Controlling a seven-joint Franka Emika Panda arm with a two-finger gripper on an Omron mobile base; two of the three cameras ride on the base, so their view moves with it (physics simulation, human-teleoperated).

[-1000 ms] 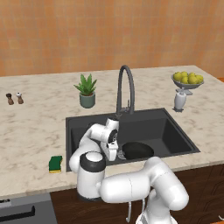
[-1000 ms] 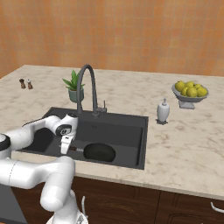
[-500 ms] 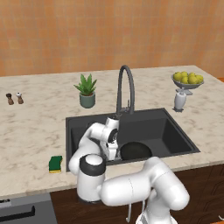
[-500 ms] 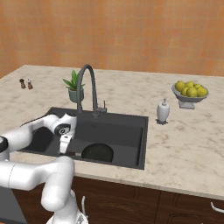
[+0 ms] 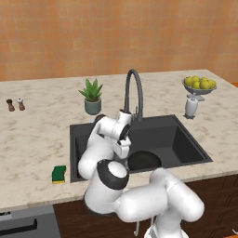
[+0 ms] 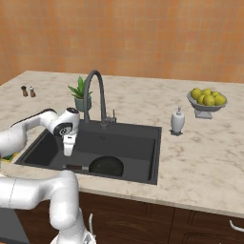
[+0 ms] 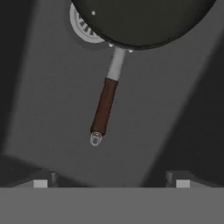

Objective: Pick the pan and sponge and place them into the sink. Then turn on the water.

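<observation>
My end effector [image 7: 111, 179] hovering spread and empty over the sink [image 5: 181, 135], pan [image 7: 144, 22] lying inside partly covering the drain [image 7: 85, 28], sponge [image 5: 59, 174] sitting on the counter [image 5: 32, 139].

A potted plant [image 5: 92, 95] stands on the marble surface [image 5: 37, 135] behind the basin, two small shakers [image 5: 15, 104] (one dark-topped, one light) far off to its left. A soap dispenser [image 5: 191, 106] stands just before a bowl of lemons [image 5: 200, 85].

Pan [image 7: 144, 22]: glossy black, handle finished wood-brown with metal neck, lying in matt dark sink [image 5: 172, 135]. Table [image 5: 37, 135]: polished speckled marble. Drain [image 7: 83, 26]: ribbed metal.
</observation>
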